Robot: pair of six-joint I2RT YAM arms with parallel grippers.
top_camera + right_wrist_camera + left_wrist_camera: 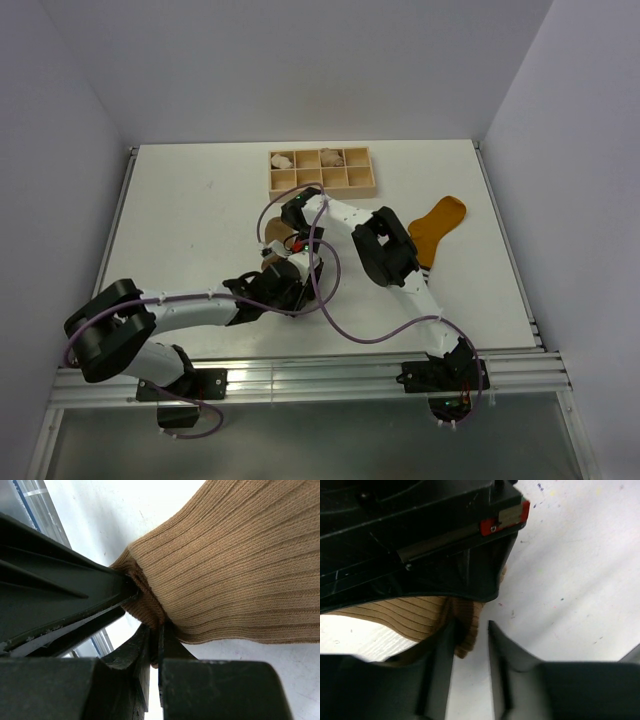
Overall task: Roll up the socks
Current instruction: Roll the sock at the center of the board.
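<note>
The tan-brown sock (235, 570) lies at the table's middle, a small part of it showing between the two arms (272, 233). My right gripper (159, 630) is shut on a bunched edge of its ribbed fabric. My left gripper (471, 626) meets it from the near side. Its jaws stand a little apart, with a fold of the tan sock (465, 637) against the left finger and bare table showing beside the right finger. The black body of the right gripper (420, 540) fills that view's top. The mustard-orange sock (437, 228) lies flat at the right, away from both grippers.
A wooden compartment tray (322, 186) stands at the back middle, with pale fabric bundles (331, 156) in its far cells. Purple cables (345, 335) loop over the table near the arms. The metal rail of the table's front edge (300, 375) runs by the arm bases.
</note>
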